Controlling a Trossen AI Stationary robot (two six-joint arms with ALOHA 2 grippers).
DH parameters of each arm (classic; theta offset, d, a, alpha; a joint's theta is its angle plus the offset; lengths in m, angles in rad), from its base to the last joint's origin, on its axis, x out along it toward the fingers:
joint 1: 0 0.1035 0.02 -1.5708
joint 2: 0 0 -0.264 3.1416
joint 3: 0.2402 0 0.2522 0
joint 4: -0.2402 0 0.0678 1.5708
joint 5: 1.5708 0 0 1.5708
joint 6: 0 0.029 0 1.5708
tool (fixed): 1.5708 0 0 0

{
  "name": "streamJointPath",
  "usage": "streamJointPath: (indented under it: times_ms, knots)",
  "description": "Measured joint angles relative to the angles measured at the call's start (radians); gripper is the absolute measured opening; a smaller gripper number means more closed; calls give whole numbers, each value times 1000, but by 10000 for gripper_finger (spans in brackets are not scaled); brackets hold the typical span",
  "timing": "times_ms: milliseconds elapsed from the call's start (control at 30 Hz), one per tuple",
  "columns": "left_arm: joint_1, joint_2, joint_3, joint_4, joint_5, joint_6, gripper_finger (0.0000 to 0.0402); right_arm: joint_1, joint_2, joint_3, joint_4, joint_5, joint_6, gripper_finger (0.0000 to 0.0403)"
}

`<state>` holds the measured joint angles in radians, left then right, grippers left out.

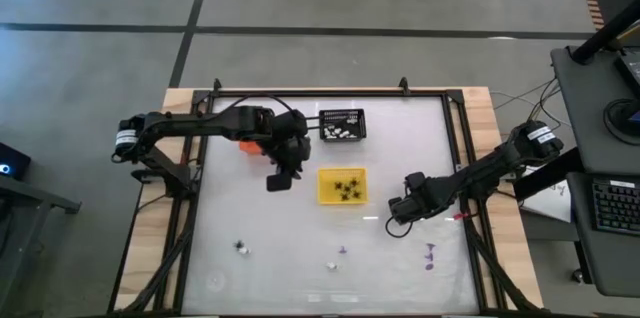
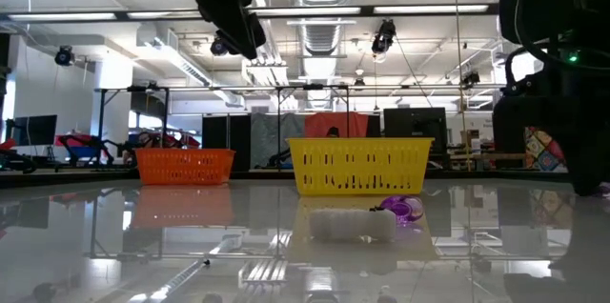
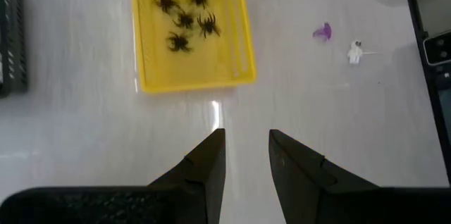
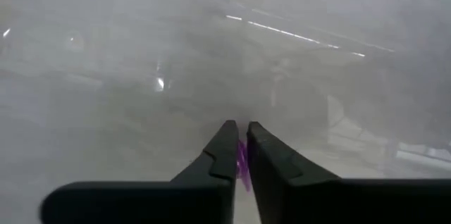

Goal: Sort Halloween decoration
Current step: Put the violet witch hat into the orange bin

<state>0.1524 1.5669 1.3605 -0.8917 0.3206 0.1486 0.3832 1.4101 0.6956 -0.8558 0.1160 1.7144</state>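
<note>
Right gripper is down at the table near its right edge, jaws clamped on a purple piece. Left gripper hangs jaws apart, empty, beside the yellow basket.

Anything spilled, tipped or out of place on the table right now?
Nothing is tipped or damaged. The yellow basket holds only black spiders, and the black basket only white pieces. Unsorted pieces lie loose on the table: white ones and purple ones. The right claw pinches a purple piece.
</note>
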Motion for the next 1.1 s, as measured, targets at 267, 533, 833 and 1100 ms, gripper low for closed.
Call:
streamJointPath:
  times_ms: [267, 533, 833, 1100]
  knots:
    - [0, -6, 0, -54, 0, 26, 91, 0, 0, 0, -3, -4, -1, 9]
    - [3, -59, 0, -142, -45, 51, 91, 0, -45, 51, -2, 40, -11, 9]
    - [11, -151, -2, -236, -84, 32, 91, -33, -65, 181, 18, 244, -111, 9]
    - [19, -227, -2, -363, -301, -12, 91, -158, -44, 304, 114, 340, -398, 9]
